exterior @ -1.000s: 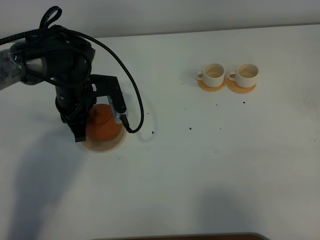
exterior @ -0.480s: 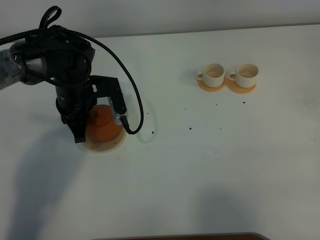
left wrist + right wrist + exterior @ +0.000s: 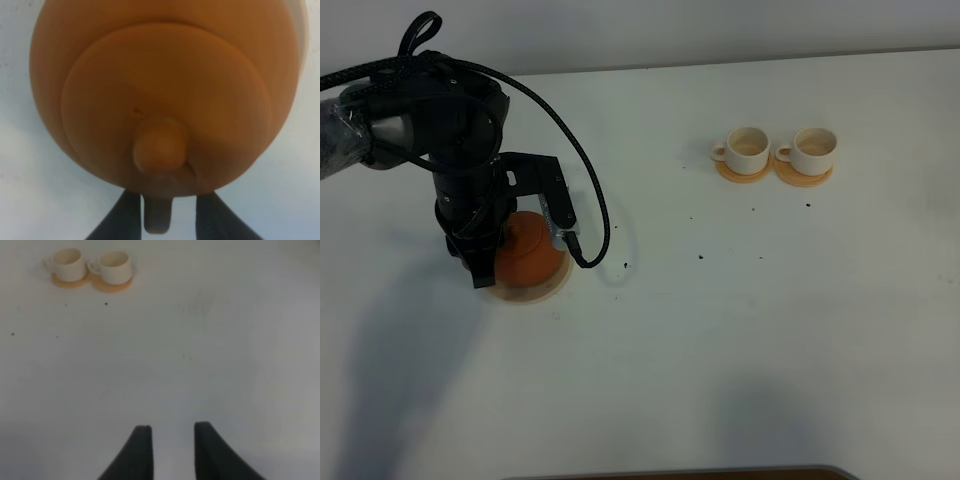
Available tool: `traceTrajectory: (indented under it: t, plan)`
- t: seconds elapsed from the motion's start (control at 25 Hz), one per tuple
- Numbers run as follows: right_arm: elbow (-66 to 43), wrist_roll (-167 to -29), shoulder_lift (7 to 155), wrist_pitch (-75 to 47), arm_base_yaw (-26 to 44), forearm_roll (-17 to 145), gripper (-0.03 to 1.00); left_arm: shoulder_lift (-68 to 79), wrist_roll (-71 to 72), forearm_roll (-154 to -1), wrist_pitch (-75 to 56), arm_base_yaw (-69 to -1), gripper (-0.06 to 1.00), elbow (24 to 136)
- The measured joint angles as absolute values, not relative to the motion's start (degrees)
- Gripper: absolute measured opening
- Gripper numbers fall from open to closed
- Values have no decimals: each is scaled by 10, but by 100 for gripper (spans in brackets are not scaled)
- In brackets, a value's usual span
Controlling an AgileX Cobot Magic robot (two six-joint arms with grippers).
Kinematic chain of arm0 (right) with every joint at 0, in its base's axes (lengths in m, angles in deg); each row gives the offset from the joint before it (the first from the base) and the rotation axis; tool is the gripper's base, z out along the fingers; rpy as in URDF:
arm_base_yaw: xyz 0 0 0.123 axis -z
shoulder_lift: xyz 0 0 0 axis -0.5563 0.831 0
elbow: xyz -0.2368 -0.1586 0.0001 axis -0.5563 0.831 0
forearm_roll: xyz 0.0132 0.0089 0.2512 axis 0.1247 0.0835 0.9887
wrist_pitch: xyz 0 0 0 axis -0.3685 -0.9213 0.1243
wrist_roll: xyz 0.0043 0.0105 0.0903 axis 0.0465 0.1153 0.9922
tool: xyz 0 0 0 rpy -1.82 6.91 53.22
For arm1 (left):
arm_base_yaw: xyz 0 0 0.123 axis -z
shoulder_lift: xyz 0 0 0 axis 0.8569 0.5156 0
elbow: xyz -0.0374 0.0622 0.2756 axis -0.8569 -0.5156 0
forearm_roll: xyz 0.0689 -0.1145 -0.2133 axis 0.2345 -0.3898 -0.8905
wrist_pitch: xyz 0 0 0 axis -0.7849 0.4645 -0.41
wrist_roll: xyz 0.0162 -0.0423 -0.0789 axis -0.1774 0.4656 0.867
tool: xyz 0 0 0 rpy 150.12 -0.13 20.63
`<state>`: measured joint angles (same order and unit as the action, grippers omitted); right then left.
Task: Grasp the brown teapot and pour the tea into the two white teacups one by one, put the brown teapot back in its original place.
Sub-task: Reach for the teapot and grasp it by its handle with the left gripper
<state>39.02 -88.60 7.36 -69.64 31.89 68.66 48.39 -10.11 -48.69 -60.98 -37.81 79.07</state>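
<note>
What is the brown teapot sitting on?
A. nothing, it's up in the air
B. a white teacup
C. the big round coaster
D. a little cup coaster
C: the brown teapot stands on the big round coaster, whose pale rim shows around the teapot's base.
</note>
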Motion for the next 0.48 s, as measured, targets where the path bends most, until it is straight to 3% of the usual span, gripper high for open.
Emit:
traceTrajectory:
  t: [0.48]
  plan:
    - [390, -886, 74, -696, 319, 687, 24, 472, -46, -467, -620, -381, 32, 791]
